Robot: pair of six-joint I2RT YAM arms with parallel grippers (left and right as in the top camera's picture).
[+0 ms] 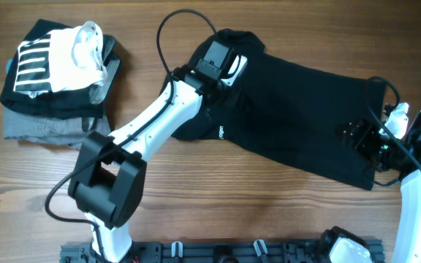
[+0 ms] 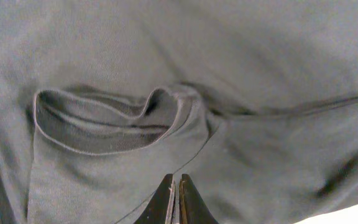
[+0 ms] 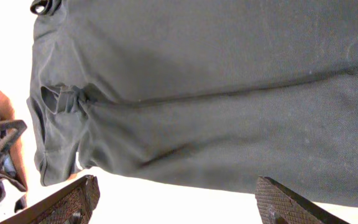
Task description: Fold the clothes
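T-shirt under left claw, garment pile well apart.

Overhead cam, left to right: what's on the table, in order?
stack of folded garments → left gripper, at the shirt's left end → black T-shirt → right gripper, at the shirt's right end
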